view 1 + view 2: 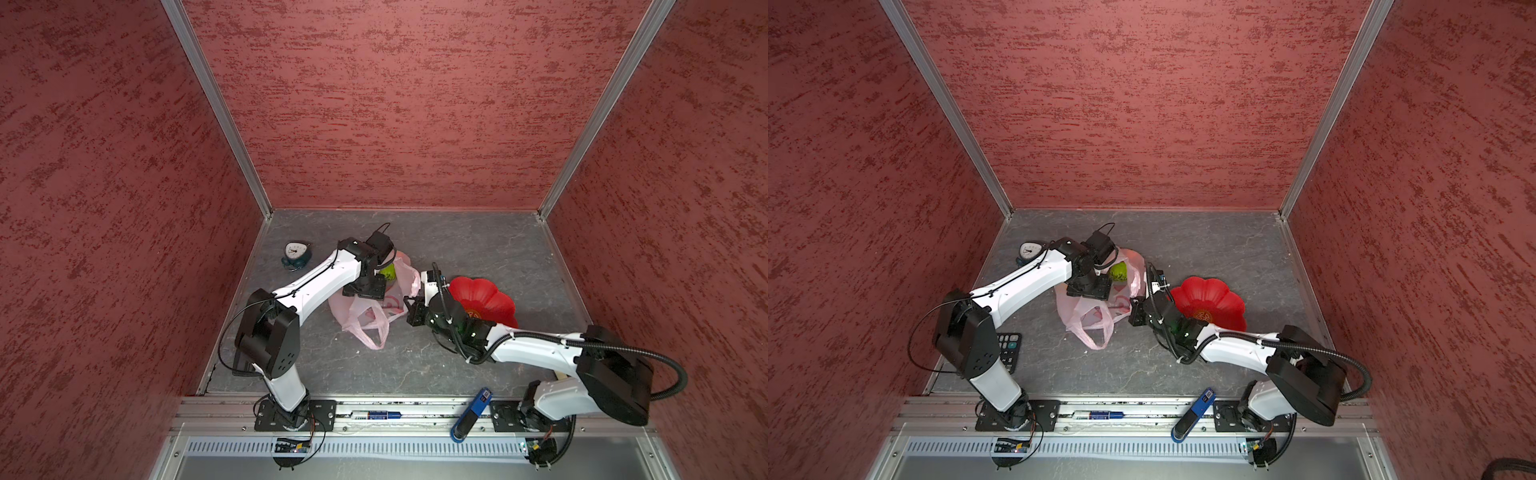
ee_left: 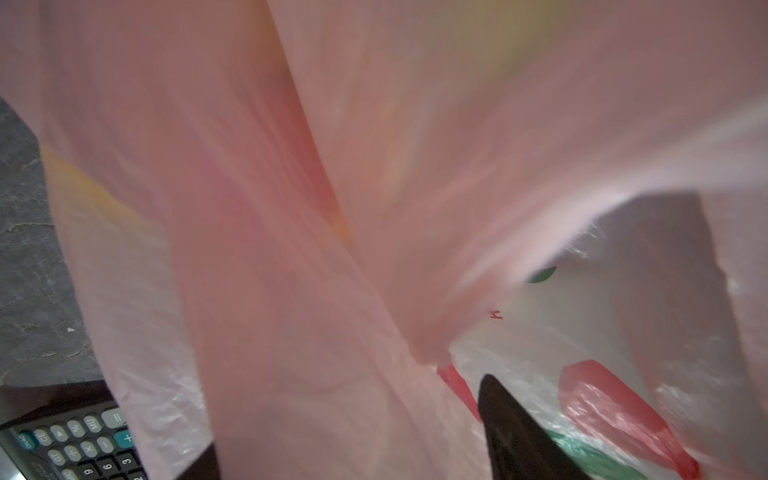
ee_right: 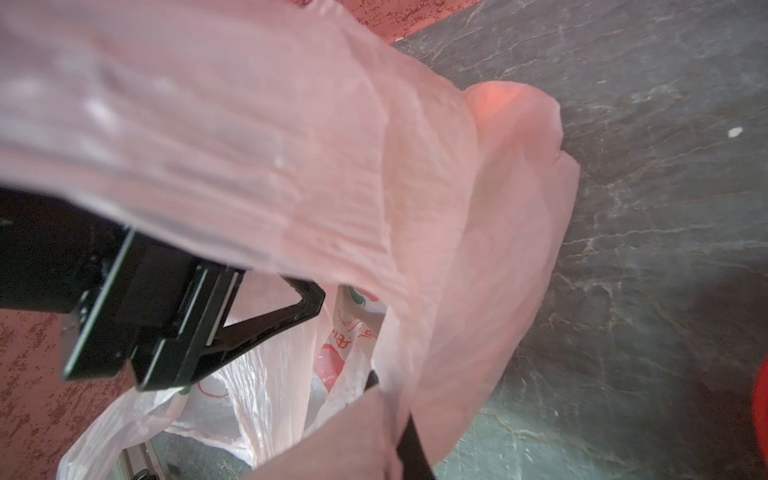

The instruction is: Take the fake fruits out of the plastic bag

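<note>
Both top views show green bumpy ball [image 1: 387,272] — left wrist, plastic bag [image 3: 332,145].

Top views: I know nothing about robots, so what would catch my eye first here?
The bright red flower-shaped plate stands out right of the middle in both top views. Left of it lies a crumpled pale-pink plastic bag, with a green bumpy ball showing at its far end. The right pincer is shut on the bag's edge nearest the plate.
</note>
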Controlling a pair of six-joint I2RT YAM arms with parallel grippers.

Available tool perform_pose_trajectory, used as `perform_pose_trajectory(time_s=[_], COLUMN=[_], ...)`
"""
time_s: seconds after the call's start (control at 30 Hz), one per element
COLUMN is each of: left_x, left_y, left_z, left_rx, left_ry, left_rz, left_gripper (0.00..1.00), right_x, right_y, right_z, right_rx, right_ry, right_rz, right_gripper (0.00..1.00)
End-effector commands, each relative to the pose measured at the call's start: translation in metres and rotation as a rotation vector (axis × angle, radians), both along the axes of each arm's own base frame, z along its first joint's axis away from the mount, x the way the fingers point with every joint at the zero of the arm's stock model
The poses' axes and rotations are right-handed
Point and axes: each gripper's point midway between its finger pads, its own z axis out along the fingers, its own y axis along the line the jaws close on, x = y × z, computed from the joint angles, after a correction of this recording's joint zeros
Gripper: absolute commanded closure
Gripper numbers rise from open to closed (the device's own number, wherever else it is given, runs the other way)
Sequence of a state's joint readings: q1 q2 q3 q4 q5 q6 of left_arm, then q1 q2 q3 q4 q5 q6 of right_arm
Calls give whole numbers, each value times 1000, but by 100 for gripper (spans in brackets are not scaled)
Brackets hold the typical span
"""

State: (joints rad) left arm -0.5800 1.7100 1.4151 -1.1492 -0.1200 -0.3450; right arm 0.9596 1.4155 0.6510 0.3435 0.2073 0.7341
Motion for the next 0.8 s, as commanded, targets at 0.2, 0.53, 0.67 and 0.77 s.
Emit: perform_pose_trajectory(time_s=[0.2, 0.53, 0.67, 0.77], left_x=[4, -16, -22, -24], left_y=[20, 49, 53, 56], left_z=[10, 53, 63, 66], left_rx=[13, -377, -575, -702], left_ry=[-118, -363, -411, -423], left_rz=[59, 266, 326, 375], left_gripper=[86, 95, 95, 95], right_x=[0, -7, -10, -12], right_y=[-4, -24, -25, -29], right_z=[9, -23, -38, -51], right_rx=[15, -107, -139, -169], right_ry=[-28, -10, 28, 51], right_rz=[-23, -32, -20, -29], right_gripper=[96, 96, 95, 95])
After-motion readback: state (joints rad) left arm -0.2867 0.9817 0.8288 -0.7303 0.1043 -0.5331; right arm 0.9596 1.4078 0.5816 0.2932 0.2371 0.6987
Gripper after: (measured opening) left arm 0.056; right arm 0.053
